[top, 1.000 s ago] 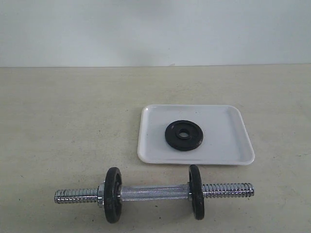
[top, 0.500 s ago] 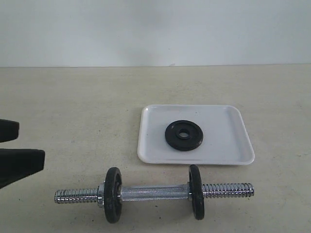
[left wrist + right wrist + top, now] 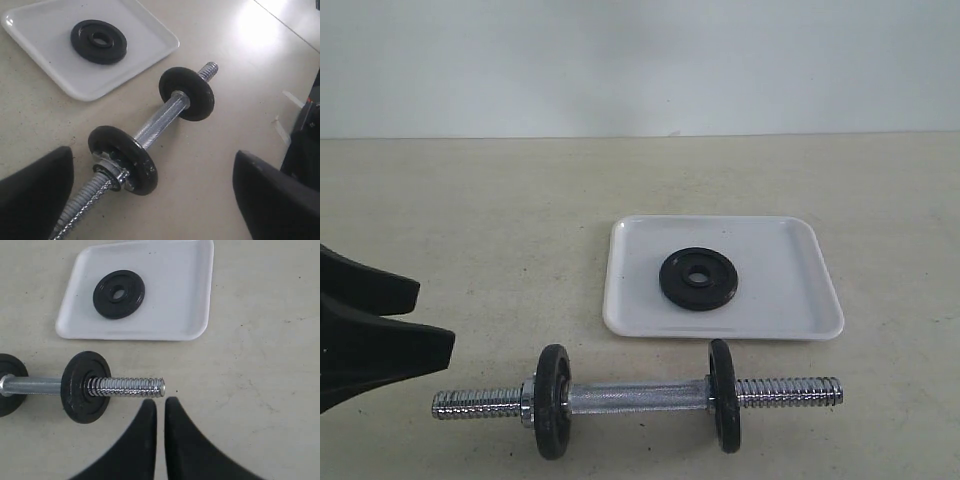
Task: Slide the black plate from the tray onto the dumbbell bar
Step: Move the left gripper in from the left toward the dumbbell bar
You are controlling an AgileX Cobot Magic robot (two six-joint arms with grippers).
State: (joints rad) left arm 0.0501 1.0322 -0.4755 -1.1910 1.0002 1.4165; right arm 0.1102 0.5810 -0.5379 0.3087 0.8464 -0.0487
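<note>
The black plate [image 3: 699, 279] lies flat near the middle of the tray [image 3: 790, 305], which sits on the bench [image 3: 470, 210] just behind the dumbbell bar [image 3: 638, 397]. In the exterior view, you see the left gripper [image 3: 435, 318] reaching in low from the left edge, its fingers [image 3: 380, 350] apart and its tips near the bar's left threaded end.

In your left wrist view, those fingers [image 3: 35, 195] are spread wide to either side of that threaded end, touching nothing. The plate [image 3: 98, 41] rests in the tray beyond.

In your right wrist view, the right gripper [image 3: 160, 401] points down at the bench. Its fingers [image 3: 142, 440] are pressed almost together and hold nothing, with their tips just beside the bar's other threaded end [image 3: 127, 386].
</note>
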